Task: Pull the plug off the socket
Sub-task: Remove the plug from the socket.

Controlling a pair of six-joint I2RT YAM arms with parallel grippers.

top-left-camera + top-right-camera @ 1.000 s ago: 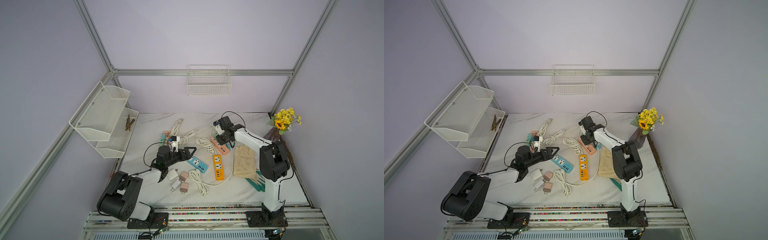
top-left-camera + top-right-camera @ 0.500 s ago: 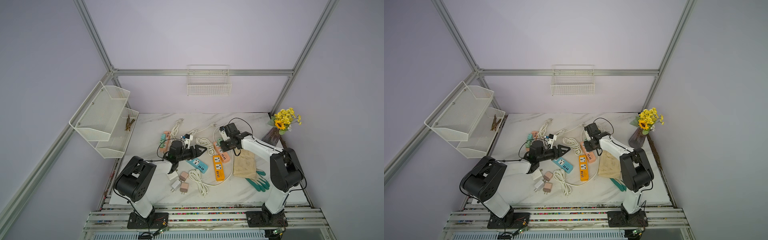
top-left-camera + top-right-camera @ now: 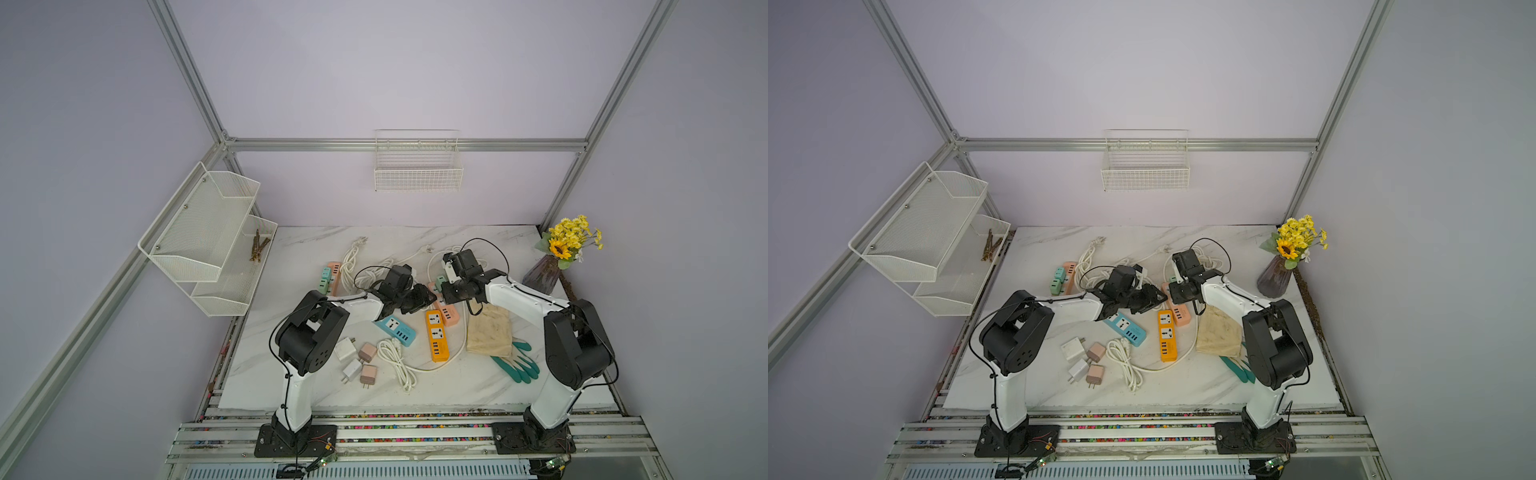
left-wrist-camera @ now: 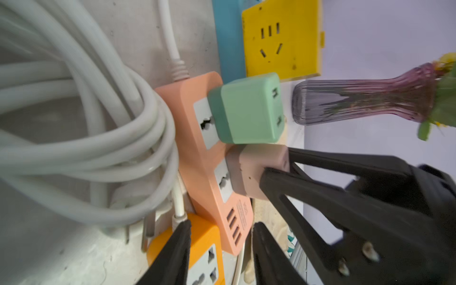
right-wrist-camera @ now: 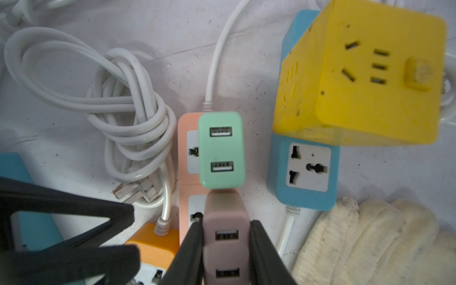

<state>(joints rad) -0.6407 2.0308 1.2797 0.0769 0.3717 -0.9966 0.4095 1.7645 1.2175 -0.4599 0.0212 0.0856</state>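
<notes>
Right gripper (image 5: 225, 223) is clamping the pink plug (image 5: 225, 244) between both fingers, the plug sitting seated in the peach socket strip (image 5: 183, 187) right beneath it. Left gripper (image 4: 221, 225) is still moving toward the strip, jaws apart, and it's not pinning yet. I'm wanting a straight pull with the strip braced, clearing the green plug (image 5: 222, 150) just beyond.

Soft, even light (wrist edges blurry).
</notes>
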